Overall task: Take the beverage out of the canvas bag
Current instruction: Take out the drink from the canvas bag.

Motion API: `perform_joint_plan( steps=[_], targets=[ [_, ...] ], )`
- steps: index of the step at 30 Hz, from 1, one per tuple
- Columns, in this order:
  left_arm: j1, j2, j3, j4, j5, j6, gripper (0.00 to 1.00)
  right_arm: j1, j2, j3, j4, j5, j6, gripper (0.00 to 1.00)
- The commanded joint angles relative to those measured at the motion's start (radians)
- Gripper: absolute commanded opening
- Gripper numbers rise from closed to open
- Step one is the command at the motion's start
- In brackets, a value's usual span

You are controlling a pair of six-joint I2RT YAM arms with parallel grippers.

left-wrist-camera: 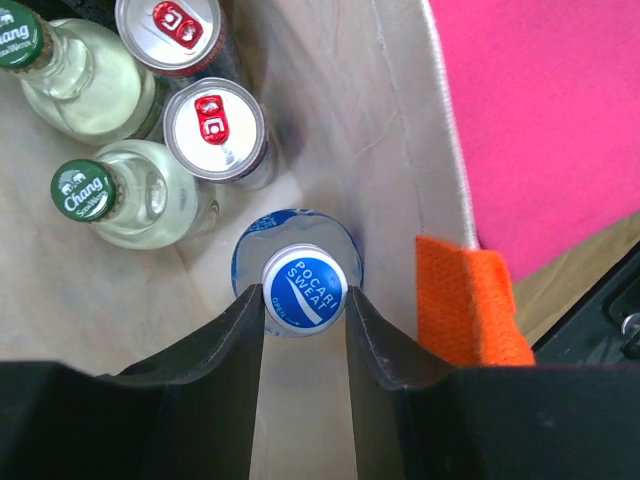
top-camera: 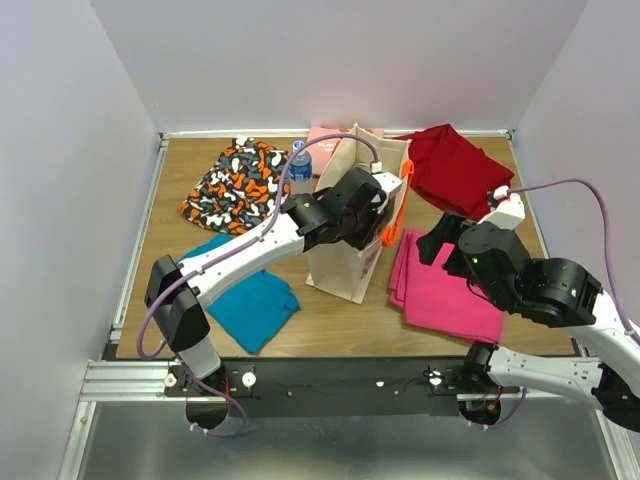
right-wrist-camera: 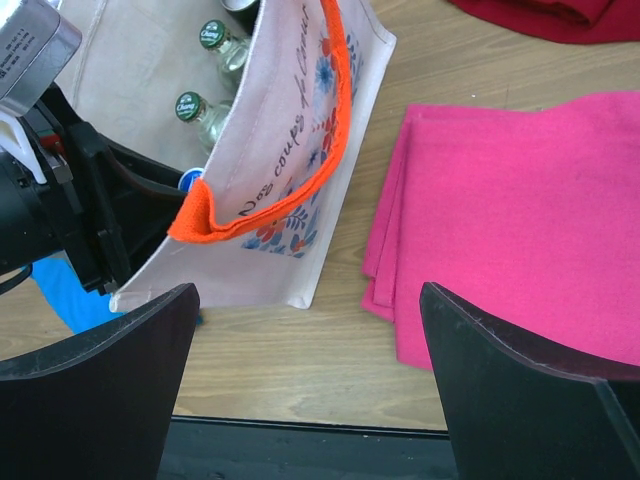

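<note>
The beige canvas bag [top-camera: 345,268] with orange handles [top-camera: 396,212] stands upright mid-table. My left gripper [top-camera: 365,205] reaches into its open top. In the left wrist view its fingers [left-wrist-camera: 305,300] press on both sides of the blue Pocari Sweat cap of a bottle [left-wrist-camera: 304,283] standing against the bag's wall [left-wrist-camera: 400,120]. Two green-capped Chang bottles [left-wrist-camera: 82,190] and two cans [left-wrist-camera: 213,128] stand beside it. My right gripper [top-camera: 440,240] is open and empty to the right of the bag; the right wrist view shows it [right-wrist-camera: 310,290] above bare wood, with the bag [right-wrist-camera: 300,150] beyond it.
A folded pink cloth [top-camera: 445,285] lies right of the bag, a red one [top-camera: 455,165] at the back right, a teal one [top-camera: 245,300] front left, a patterned one [top-camera: 235,185] back left. A blue-labelled bottle [top-camera: 300,160] stands behind the bag.
</note>
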Motion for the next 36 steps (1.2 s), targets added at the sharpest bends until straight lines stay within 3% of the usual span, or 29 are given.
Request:
perform_joint_plan(
  steps=[1, 7, 25, 36],
  targets=[
    [-0.011, 0.020, 0.011, -0.033, 0.028, 0.004, 0.31, 0.007, -0.012, -0.013, -0.024, 0.029, 0.025, 1.00],
    [-0.011, 0.020, 0.024, -0.042, 0.025, 0.011, 0.00, 0.007, -0.014, -0.020, -0.020, 0.029, 0.028, 1.00],
    [-0.016, 0.020, 0.188, -0.115, -0.007, 0.043, 0.00, 0.007, -0.015, -0.025, -0.008, 0.019, 0.026, 1.00],
    [-0.016, 0.021, 0.213, -0.123, -0.038, 0.046, 0.00, 0.007, -0.018, -0.022, -0.012, 0.030, 0.023, 1.00]
  ],
)
